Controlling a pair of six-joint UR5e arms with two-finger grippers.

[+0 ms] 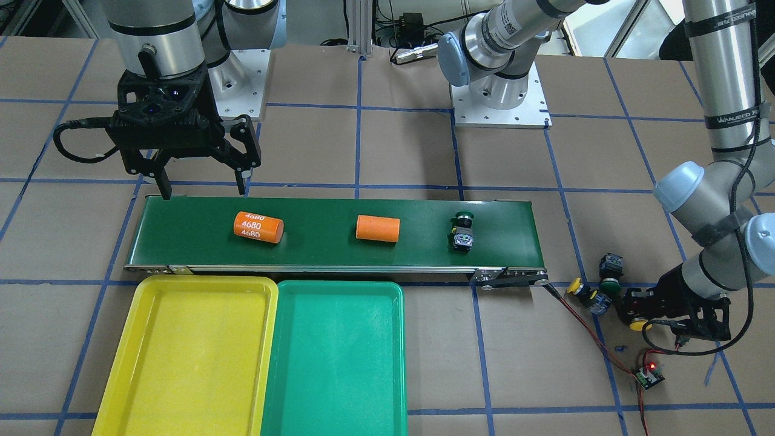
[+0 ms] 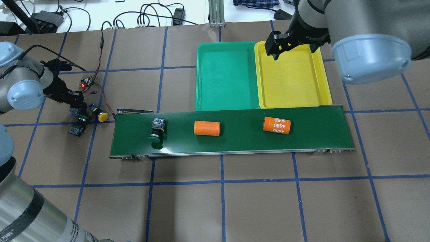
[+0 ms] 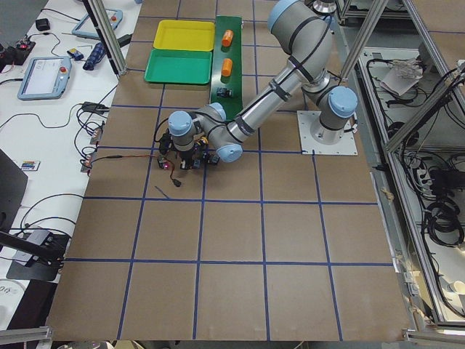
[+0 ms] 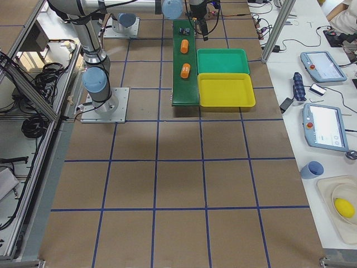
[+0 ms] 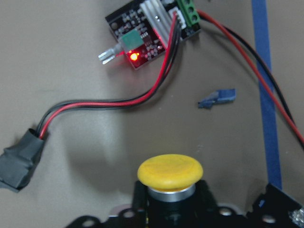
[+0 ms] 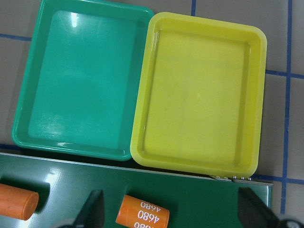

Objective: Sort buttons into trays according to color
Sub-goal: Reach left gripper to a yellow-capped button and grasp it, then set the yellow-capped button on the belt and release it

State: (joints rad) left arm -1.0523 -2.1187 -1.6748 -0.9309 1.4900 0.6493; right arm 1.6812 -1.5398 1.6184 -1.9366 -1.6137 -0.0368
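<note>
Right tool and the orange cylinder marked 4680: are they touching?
Apart. The right wrist view shows the right tool open, with bare conveyor belt showing between it and the orange cylinder on both sides.

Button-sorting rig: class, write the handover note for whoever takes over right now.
Left gripper: jaws apparently shut on held yellow button, off the belt end.
Right gripper: open, empty, raised near the belt.
First green button on the belt; loose yellow button and loose green button on the table by the left gripper.
Done: nothing; yellow tray, green tray empty.
Left: all four buttons.
</note>
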